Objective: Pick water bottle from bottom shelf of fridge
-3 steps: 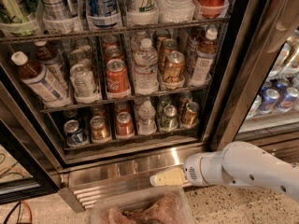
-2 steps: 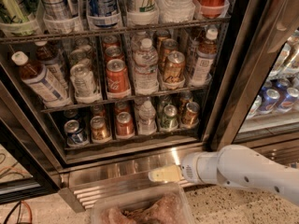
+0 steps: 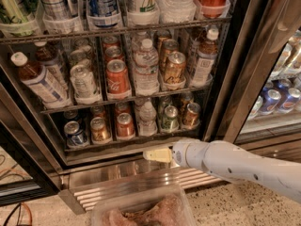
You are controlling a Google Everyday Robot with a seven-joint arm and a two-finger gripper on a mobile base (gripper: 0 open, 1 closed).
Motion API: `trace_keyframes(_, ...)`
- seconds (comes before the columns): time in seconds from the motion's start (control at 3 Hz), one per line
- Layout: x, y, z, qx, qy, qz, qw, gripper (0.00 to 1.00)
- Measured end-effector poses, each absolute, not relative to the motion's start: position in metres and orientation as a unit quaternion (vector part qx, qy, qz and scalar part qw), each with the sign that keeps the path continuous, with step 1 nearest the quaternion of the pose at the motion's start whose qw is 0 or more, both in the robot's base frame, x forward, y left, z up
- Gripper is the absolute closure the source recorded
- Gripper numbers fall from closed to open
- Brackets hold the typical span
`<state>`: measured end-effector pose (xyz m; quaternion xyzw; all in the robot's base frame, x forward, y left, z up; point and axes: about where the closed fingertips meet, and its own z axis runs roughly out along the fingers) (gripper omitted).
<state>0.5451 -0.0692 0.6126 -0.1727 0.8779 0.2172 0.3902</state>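
A drinks fridge (image 3: 221, 93) with a black frame stands open to the camera view, its wire racks packed with cans and bottles. On the middle rack, from the left, are a tilted brown-tea bottle (image 3: 36, 79), a silver can (image 3: 84, 82), a red can (image 3: 117, 76), a larger clear bottle (image 3: 146, 66), a gold can (image 3: 174, 68) and a second tea bottle (image 3: 205, 59). Below it, the bottom shelf (image 3: 113, 143) carries a front row of short cans: blue (image 3: 74, 133) at the far left, then gold (image 3: 99, 129), then red (image 3: 125, 125). The water bottle (image 3: 147, 118), small, clear and white-capped, stands upright near the middle of that shelf, just beside the red can on its left and a green can (image 3: 170, 118) on its right; a copper can (image 3: 191, 115) closes the row. The gripper (image 3: 157, 155), a pale cream tip on a white arm (image 3: 235, 163) that reaches in from the lower right, hovers in front of the steel strip under the bottom shelf, below the water bottle and a touch to its right, apart from it and holding nothing visible. Beneath the gripper run the ribbed steel base grille (image 3: 94, 195) and, at the bottom edge, a clear plastic container (image 3: 141, 210). At the far right, behind another glass door, blue cans (image 3: 273, 100) sit on a separate shelf.
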Motion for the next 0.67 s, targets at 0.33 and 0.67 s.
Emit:
trace_keyframes(0.33,0.546,-0.069,0.613,-0.172,0.878,0.217,0.391,0.00)
trace_keyframes(0.67,0.554,-0.054,0.606,-0.160,0.866,0.236,0.410,0.00)
